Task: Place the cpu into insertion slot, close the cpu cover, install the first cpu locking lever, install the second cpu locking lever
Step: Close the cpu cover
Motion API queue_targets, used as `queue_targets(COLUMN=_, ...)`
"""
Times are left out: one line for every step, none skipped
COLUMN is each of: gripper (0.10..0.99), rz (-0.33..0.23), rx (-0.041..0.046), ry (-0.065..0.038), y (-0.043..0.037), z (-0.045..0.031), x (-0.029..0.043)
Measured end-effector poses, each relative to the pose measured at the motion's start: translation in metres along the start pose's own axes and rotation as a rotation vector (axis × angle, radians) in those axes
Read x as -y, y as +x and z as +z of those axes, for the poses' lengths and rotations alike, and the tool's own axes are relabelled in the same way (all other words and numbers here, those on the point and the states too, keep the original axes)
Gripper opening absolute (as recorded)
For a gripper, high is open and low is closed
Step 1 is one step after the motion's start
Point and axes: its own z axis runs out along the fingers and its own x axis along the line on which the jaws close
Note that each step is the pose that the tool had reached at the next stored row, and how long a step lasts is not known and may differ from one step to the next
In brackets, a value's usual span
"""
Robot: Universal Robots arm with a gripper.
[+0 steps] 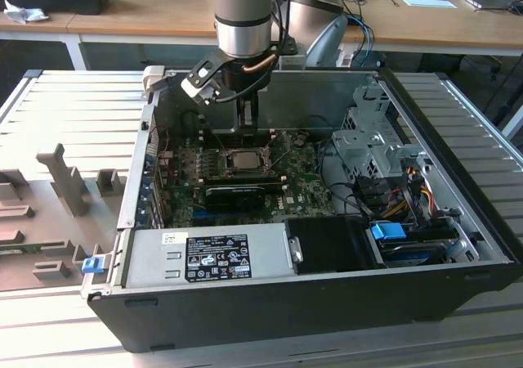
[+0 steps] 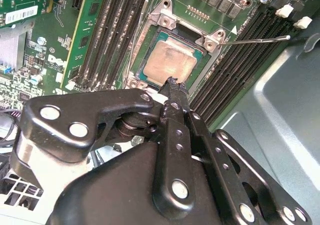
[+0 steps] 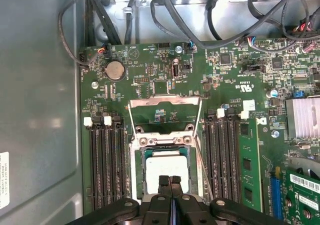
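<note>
The cpu lies flat in the insertion slot, its dull silver top showing. My gripper is shut with nothing between its black fingers. Its tips hang just over the chip's near edge; whether they touch it I cannot tell. The cpu cover stands raised open behind the socket, the board visible through its window. Two thin locking levers run unlatched along the socket's sides. In the second wrist view one lever juts out sideways.
Black memory slots flank the socket on both sides. A finned heatsink and a green card sit nearby, with cables behind. The power supply and drive cage bound the case interior.
</note>
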Motion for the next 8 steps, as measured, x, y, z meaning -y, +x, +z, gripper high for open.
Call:
queue_targets(gripper=0.106, rz=0.0, rx=0.0007, ry=0.0, y=0.0002, z=-0.0005, x=-0.0001)
queue_targets(gripper=0.106, rz=0.0, rx=0.001, ry=0.0, y=0.0002, z=-0.0007, x=-0.0001)
queue_targets(gripper=0.106, rz=0.0, rx=0.0012, ry=0.0, y=0.0003, z=-0.0009, x=-0.0001)
queue_targets(gripper=0.106, rz=0.0, rx=0.0016, ry=0.0, y=0.0004, z=-0.0012, x=-0.0001)
queue_targets(gripper=0.106, rz=0.0, rx=0.0019, ry=0.0, y=0.0004, z=-0.0015, x=-0.0001)
queue_targets(gripper=0.106, rz=0.0, rx=0.0021, ry=0.0, y=0.0004, z=-0.0019, x=-0.0001)
queue_targets(gripper=0.106, rz=0.0, rx=0.0023, ry=0.0, y=0.0005, z=-0.0022, x=-0.0002)
queue_targets(gripper=0.106, rz=0.0, rx=0.0026, ry=0.0, y=0.0005, z=-0.0026, x=-0.0002)
